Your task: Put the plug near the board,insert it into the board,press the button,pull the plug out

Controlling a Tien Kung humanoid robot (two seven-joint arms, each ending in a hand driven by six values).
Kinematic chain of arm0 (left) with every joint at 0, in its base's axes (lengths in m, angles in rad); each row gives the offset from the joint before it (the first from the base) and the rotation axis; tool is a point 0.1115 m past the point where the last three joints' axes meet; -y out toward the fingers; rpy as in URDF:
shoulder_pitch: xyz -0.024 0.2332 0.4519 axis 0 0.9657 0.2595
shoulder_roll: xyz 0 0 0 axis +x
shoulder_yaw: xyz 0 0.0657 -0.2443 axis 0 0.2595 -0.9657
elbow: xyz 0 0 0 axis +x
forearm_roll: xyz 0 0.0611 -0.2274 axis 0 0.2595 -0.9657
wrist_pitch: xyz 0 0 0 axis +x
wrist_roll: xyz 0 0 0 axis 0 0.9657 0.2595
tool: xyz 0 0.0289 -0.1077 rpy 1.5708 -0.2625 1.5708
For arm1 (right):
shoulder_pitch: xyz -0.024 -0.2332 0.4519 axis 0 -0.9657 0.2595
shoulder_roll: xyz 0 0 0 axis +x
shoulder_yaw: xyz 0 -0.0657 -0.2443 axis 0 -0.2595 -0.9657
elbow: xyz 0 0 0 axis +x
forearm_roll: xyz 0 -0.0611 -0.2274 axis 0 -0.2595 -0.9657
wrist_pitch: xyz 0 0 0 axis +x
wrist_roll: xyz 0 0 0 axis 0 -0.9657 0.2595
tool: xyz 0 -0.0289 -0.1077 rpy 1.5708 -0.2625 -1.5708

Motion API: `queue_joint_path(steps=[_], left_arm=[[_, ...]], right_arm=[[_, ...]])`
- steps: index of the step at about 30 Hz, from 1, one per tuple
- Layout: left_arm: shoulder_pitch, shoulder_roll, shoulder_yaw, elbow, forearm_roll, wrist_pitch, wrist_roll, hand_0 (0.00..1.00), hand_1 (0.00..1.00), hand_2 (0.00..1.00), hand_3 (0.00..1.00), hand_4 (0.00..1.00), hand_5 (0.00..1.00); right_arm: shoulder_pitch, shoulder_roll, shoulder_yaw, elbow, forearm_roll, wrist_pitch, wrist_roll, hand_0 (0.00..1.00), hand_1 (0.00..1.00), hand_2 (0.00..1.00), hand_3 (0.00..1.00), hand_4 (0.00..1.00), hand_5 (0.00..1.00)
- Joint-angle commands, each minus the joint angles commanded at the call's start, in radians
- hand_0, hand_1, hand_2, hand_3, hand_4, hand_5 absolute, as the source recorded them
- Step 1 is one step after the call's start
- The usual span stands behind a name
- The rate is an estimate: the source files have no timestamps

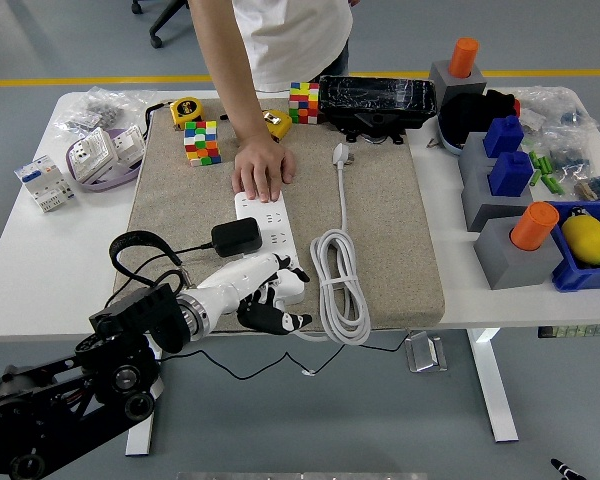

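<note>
Nearby, a person's hand [263,170] atop the board [267,245].

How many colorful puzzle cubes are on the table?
2. One puzzle cube lies on the mat's far left, near the yellow tape measure; another cube sits beside the black box.

The power strip [271,236] looks like smooth, slightly glossy white plastic, and the black plug [236,236] sitting on it is matt plastic, its thin cable [140,252] rubbery. Beneath them lies a coarse, woven beige cloth mat [380,240] on the smooth white tabletop [25,270]. The left hand [258,293] has a glossy white shell with matt black fingers.
</note>
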State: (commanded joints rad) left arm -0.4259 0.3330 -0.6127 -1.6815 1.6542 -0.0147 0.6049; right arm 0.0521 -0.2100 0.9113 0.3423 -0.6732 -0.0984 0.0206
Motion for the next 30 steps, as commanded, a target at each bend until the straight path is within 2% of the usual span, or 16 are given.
queue_joint_path(steps=[6,14,30], left_arm=[[-0.004,-0.006,0.009,0.033,0.024,0.012,0.004,0.072,0.083,0.156,0.895,0.778,0.002],[-0.006,-0.004,0.020,0.058,0.021,-0.005,0.028,0.071,0.083,0.157,0.892,0.783,0.002],[0.005,0.008,0.015,0.078,0.037,0.010,0.015,0.070,0.086,0.159,0.871,0.786,0.002]], right_arm=[[0.001,0.000,-0.002,0.000,0.001,0.000,0.000,0.610,0.639,0.649,0.554,0.951,0.494],[0.004,-0.001,-0.005,0.000,0.003,0.000,0.001,0.610,0.639,0.649,0.554,0.951,0.493],[0.005,-0.001,-0.011,0.000,0.003,0.001,0.001,0.611,0.639,0.649,0.554,0.951,0.492]])
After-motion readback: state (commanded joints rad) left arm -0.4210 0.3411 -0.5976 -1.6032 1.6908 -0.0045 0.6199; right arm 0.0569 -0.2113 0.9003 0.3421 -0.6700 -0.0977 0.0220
